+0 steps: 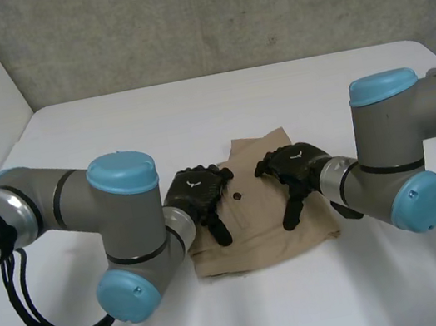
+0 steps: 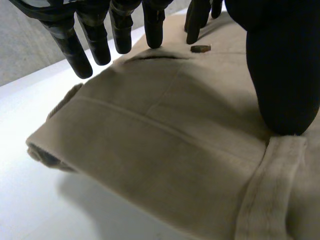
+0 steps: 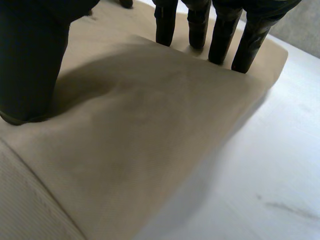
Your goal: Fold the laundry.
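Observation:
A folded tan garment (image 1: 260, 236) lies flat on the white table (image 1: 234, 109) between the two arms. My left hand (image 1: 196, 194) rests on its left part, open, with straight fingers (image 2: 75, 47) over the left edge and the thumb (image 2: 280, 75) pressing the cloth (image 2: 150, 130) near a belt loop (image 2: 270, 180). A dark button (image 2: 201, 48) and a pocket slit (image 2: 150, 57) lie by those fingertips. My right hand (image 1: 295, 168) rests on the garment's right part, open. Its fingertips (image 3: 220, 40) touch the cloth (image 3: 140, 140) close to the side edge, and its thumb (image 3: 30, 60) presses down.
White tabletop surrounds the garment on all sides, with a grey concrete wall (image 1: 217, 11) behind the far edge. The left arm's wrist (image 1: 128, 229) and the right arm's wrist (image 1: 405, 172) stand close to the garment's near corners.

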